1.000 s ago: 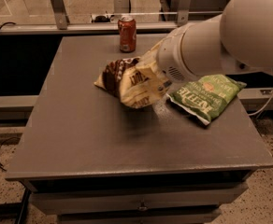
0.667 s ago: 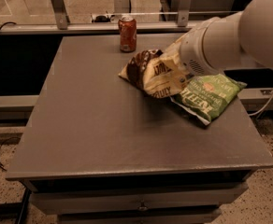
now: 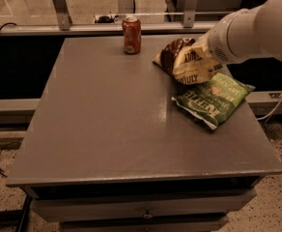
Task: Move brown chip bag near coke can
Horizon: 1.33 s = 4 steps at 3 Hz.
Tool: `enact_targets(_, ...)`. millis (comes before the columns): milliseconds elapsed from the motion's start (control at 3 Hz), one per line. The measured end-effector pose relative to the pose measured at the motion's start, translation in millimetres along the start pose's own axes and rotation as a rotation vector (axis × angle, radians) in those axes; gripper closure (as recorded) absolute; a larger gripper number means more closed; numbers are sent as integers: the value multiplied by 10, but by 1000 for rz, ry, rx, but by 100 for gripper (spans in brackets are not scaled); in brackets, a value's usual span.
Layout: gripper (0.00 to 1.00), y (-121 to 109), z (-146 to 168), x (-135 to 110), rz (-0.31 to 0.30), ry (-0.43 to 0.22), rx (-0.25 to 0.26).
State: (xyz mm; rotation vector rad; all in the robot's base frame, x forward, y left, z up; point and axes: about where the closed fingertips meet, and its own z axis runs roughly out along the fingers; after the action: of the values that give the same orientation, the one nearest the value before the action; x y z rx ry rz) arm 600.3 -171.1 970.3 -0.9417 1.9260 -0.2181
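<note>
The brown chip bag [image 3: 185,62], mostly cream-yellow with a dark brown end, is at the back right of the table, tilted and held up on its right side. My gripper [image 3: 204,56] comes in from the right at the end of the white arm [image 3: 249,30] and is shut on the bag's right edge, mostly hidden by the bag. The coke can [image 3: 131,35], red-orange with a silver top, stands upright at the table's back edge. It is a short gap left of the bag.
A green Kettle chip bag [image 3: 212,98] lies flat just in front of and right of the brown bag, near the right edge of the grey table [image 3: 107,129]. A metal rail [image 3: 83,29] and posts run behind the table.
The arm has carried the brown chip bag from the table's middle toward the back right, closer to the coke can's row. The can and the green bag have not moved.
</note>
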Motion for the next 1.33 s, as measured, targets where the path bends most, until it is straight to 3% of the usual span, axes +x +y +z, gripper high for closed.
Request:
enact_targets(667,100,-501,625,51,48,2,89)
enact_targets(1333,100,-476,1415,-299,62,-85,33)
